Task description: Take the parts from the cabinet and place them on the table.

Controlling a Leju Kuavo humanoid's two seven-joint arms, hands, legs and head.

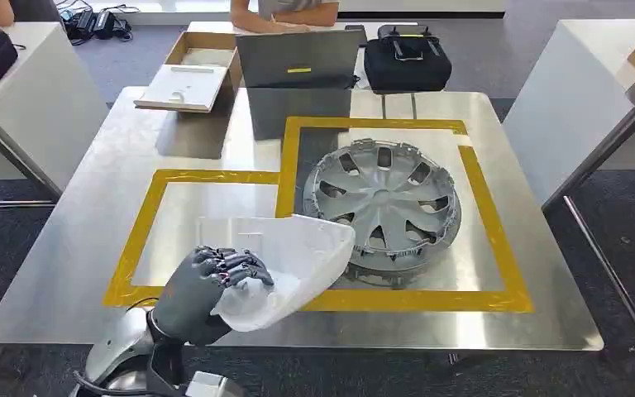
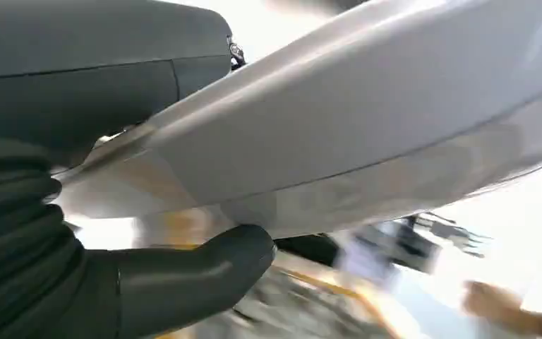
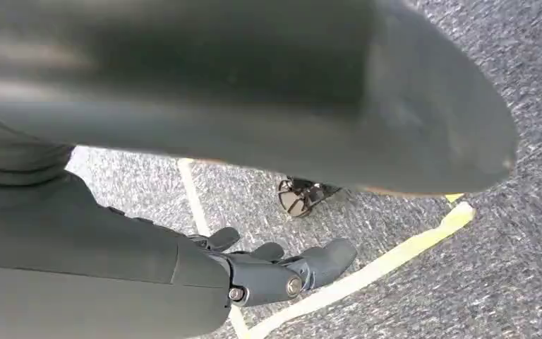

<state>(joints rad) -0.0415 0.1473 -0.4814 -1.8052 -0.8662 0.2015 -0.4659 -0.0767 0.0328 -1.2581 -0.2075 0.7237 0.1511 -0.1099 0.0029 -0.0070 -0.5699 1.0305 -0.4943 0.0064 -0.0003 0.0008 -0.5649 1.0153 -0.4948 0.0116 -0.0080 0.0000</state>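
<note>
My left hand (image 1: 207,285) grips a white curved plastic part (image 1: 289,260) by its near edge, over the front of the left yellow-taped square on the steel table (image 1: 91,215). The left wrist view shows that part (image 2: 367,134) close up, with the thumb (image 2: 183,279) under it and the fingers above. A silver wheel cover (image 1: 384,203) lies flat inside the right yellow-taped square, and the white part's far corner overlaps its near-left rim. My right hand (image 3: 268,272) hangs beside my body above grey carpet, fingers apart, holding nothing.
At the table's far edge stand a laptop (image 1: 298,59), an open cardboard box (image 1: 194,70) and a black bag (image 1: 405,58). A person (image 1: 285,12) sits behind the laptop. White tables flank both sides. Yellow tape lines (image 3: 367,272) cross the floor.
</note>
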